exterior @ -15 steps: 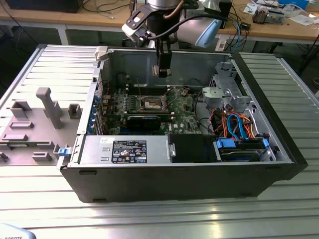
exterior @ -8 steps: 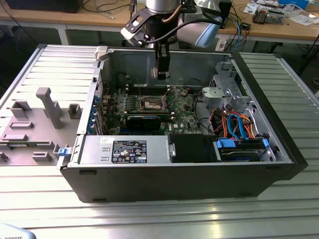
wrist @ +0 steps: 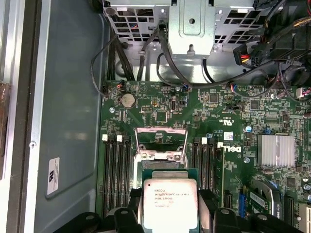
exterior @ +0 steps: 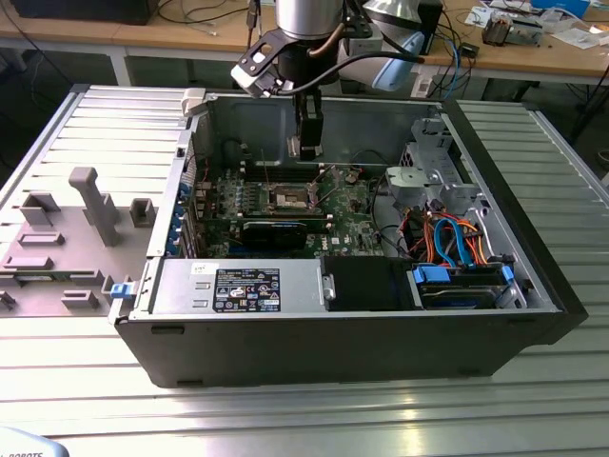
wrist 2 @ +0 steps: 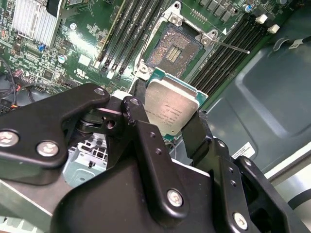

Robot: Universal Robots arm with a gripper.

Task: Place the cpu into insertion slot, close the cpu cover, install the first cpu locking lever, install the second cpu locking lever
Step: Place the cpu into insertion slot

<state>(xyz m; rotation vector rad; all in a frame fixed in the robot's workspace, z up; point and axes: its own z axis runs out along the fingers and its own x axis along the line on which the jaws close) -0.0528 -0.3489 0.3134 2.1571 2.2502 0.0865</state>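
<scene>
The fingers [wrist 2: 197,136] are closed on the cpu [wrist 2: 171,108], pinching it by 2 opposite edges with its dull metal top turned towards the wrist cameras. In the exterior view the gripper [exterior: 306,145] hangs inside the open computer case [exterior: 381,343], over the green motherboard [wrist: 214,111]. The chip is in the air, clear of the board and not yet seated. In the second wrist view the insertion slot [wrist 2: 174,47] lies just beyond it, its brownish pin field bare and nothing resting on it, with banks of long black memory slots [wrist 2: 131,29] on either side. The step in hand appears to be placing the chip, at the stage of lining it up over the socket. To do it well, the chip should probably be squared to the socket's 4 sides and kept level, because a tilted corner could land first and bend pins. The descent is best made straight down and slowly, with no sideways sliding once the chip is near the pin field. The chip's notches and marked corner should match the socket, though whether they do is too fine to tell here. It should settle under its own weight, without being pressed down.
</scene>
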